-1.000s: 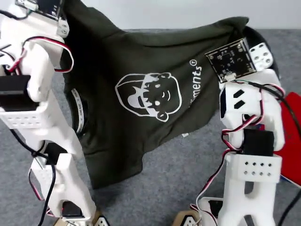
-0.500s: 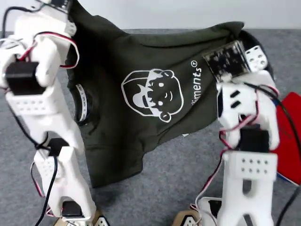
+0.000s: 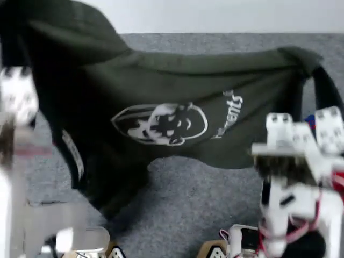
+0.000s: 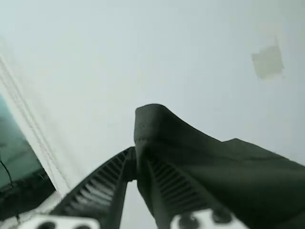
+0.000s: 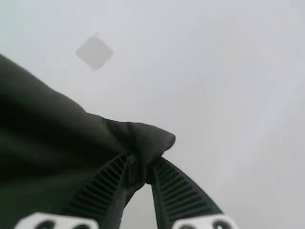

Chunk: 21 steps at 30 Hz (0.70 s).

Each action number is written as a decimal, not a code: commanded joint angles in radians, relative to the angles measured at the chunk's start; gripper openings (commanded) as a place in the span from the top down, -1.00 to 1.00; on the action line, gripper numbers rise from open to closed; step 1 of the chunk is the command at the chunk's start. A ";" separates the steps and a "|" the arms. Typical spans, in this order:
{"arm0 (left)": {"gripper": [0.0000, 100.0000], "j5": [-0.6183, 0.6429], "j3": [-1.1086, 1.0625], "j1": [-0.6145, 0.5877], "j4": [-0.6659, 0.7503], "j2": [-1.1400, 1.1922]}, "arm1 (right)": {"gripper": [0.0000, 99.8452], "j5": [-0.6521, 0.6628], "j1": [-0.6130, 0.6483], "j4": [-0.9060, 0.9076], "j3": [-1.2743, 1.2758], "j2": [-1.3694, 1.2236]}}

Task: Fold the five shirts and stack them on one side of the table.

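Above table (image 3: 204,209), L jaws & R jaws each clamp dark-green shirt (image 3: 161,80) edge, stretched between.

A dark green shirt (image 3: 161,80) hangs spread wide, its white face print (image 3: 159,123) and white lettering (image 3: 228,114) turned toward the camera. Its upper edge stretches from high on the left across to the right, and its lower left part sags toward the grey table (image 3: 204,204). The left arm (image 3: 19,102) is blurred beside it. The right arm (image 3: 293,145) stands before its right end. A pale wall (image 3: 215,16) lies behind.
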State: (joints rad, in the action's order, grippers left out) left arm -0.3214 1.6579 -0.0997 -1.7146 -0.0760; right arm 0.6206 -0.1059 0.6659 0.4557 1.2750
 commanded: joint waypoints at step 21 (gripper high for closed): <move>0.99 -0.209 -1.265 -0.005 0.641 0.124 | 0.98 0.146 0.116 -0.272 0.247 -0.601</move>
State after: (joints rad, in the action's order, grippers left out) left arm -0.5163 0.5485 -0.0997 -1.2666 0.0054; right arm 0.7572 0.0031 0.5570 0.7043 0.8071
